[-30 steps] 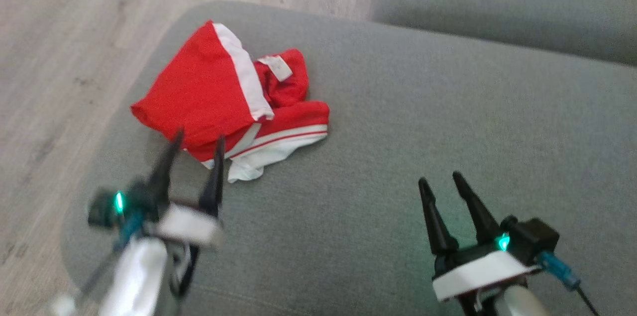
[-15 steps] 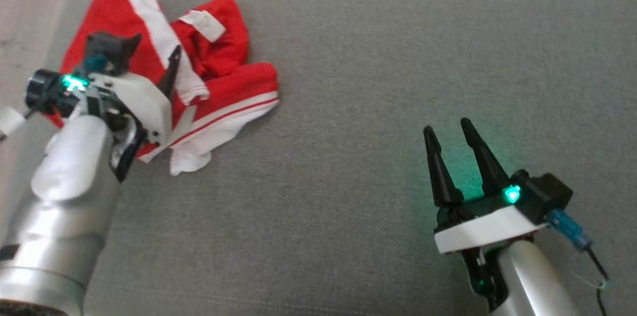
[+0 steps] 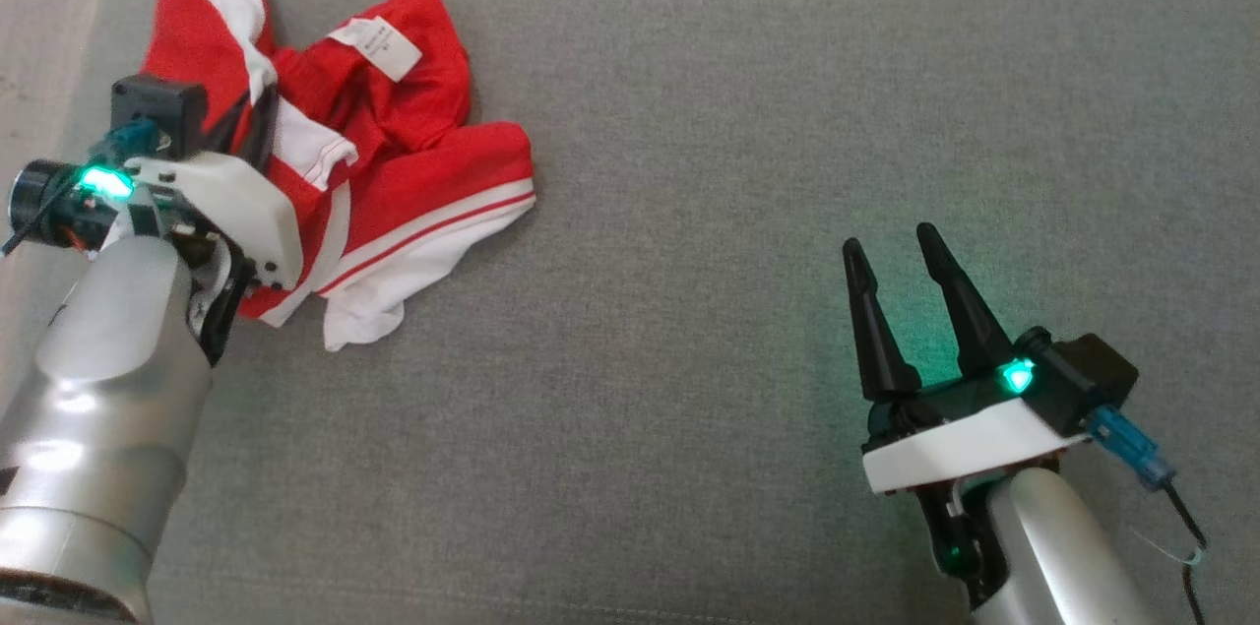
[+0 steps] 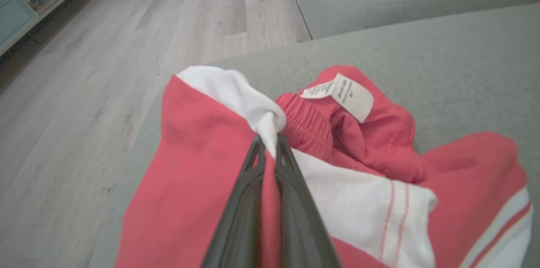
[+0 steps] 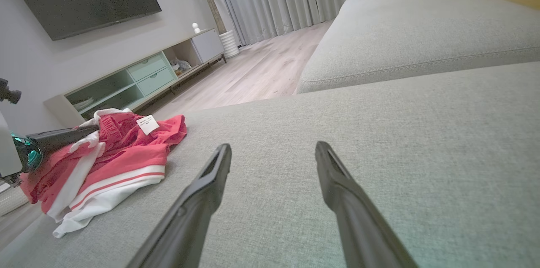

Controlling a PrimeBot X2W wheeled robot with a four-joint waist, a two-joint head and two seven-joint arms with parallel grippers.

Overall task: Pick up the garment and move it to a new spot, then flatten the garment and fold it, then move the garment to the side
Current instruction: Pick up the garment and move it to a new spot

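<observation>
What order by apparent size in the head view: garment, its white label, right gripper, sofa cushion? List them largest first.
1. sofa cushion
2. garment
3. right gripper, which is nearer the camera, so its real rank against the garment is unsure
4. white label

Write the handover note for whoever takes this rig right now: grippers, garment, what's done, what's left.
Left gripper: shut on the garment, pinching its white band.
Right gripper: open, holding nothing, over bare sofa cushion.
Garment: red and white shorts, crumpled at the cushion's left end, near its edge.
Done: grip made.
Left: lift it and move it to a new spot, flatten, fold, move aside.
</observation>
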